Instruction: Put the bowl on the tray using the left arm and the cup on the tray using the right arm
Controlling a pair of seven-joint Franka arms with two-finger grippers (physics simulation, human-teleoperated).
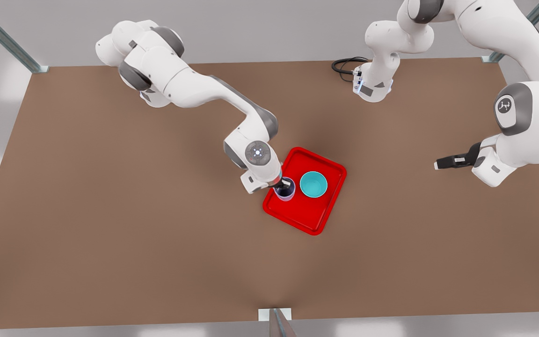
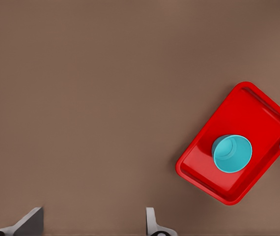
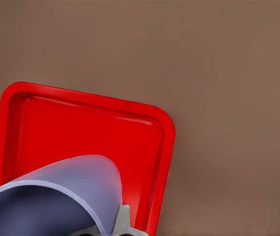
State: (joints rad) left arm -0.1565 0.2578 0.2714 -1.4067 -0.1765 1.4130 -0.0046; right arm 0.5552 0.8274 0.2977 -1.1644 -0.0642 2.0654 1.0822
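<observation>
The right gripper (image 1: 284, 186) clamps the rim of the pale lavender handleless cup (image 1: 285, 189), which sits over the bright red flat rectangular tray (image 1: 318, 216). Just beyond its fingers, the small round teal bowl (image 1: 313, 184) rests on that tray. Well apart, the left gripper (image 1: 439, 165) waits above the brown table (image 1: 110, 224), fingers (image 2: 152, 222) spread and empty.

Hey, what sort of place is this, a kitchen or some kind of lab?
Likely a simulated robot test cell, not a kitchen: a bare brown tabletop with metal frame struts at its corners, two white arms mounted on it, and a bright red rectangular tray.
</observation>
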